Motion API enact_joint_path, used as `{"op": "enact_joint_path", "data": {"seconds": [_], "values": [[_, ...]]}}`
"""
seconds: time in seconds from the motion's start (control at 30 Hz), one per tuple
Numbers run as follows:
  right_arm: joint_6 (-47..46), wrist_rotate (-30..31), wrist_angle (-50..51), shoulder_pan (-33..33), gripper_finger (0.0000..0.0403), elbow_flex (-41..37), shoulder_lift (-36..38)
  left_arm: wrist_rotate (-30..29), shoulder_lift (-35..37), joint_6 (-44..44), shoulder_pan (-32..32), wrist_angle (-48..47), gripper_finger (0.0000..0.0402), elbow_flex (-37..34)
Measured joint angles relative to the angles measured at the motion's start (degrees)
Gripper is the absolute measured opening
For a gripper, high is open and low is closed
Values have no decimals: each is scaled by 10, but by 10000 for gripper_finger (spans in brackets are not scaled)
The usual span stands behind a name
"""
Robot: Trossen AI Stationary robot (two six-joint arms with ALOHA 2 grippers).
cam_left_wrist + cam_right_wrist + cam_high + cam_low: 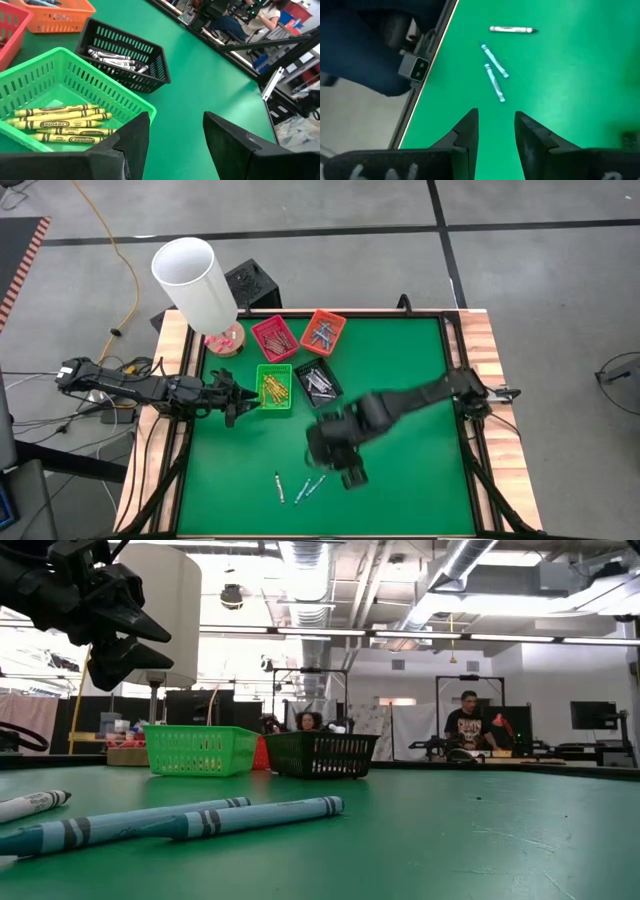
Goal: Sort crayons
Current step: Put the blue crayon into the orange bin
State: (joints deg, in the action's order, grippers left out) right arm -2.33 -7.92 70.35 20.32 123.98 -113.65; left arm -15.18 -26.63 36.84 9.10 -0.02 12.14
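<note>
The green surface (393, 372) carries four small trays in a cluster at its far left: red (274, 337), orange (322, 331), green (274, 388) and black (318, 381). A big white cylinder (194, 282) stands at the far left corner. The green tray holds yellow crayons (60, 122), and the black one holds grey-white crayons (114, 60).

The right pincer (350, 472) hovers over the near middle of the surface, fingers spread and holding nothing. The left pincer (236, 402) waits at the left edge just beside the green tray, also spread and empty.

Three loose crayons lie on the near part of the surface, just left of the right pincer: a grey-white crayon (512, 30) and two light blue crayons (494, 61) side by side, nearly touching at one end.

The step in hand looks like a pickup by the right arm. To do it well, it should take one blue crayon only, turning the fingers across its length and closing at mid-stick, on the one lying clear of its neighbour. Which tray takes blue I cannot tell.
</note>
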Motion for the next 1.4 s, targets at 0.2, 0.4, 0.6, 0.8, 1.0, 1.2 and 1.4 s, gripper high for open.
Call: {"op": "enact_joint_path", "data": {"seconds": [0.2,0.4,0.6,0.8,1.0,1.2,1.4], "values": [[-15,73,-62,76,123,-81,0,4,0,-3,0,0,175,0],[7,98,-165,92,123,-187,-1,3,0,-4,0,0,176,0],[-6,97,-210,78,123,-255,-1,-10,0,-12,0,-1,176,0],[52,98,-306,69,123,-299,-1,-47,0,-43,0,1,176,0],[145,98,-386,69,123,-346,-1,-52,0,-54,0,8,176,0],[182,100,-440,59,123,-385,-1,-52,0,-58,0,8,176,0],[189,107,-496,49,123,-409,-1,-52,0,-58,0,8,176,0]]}}
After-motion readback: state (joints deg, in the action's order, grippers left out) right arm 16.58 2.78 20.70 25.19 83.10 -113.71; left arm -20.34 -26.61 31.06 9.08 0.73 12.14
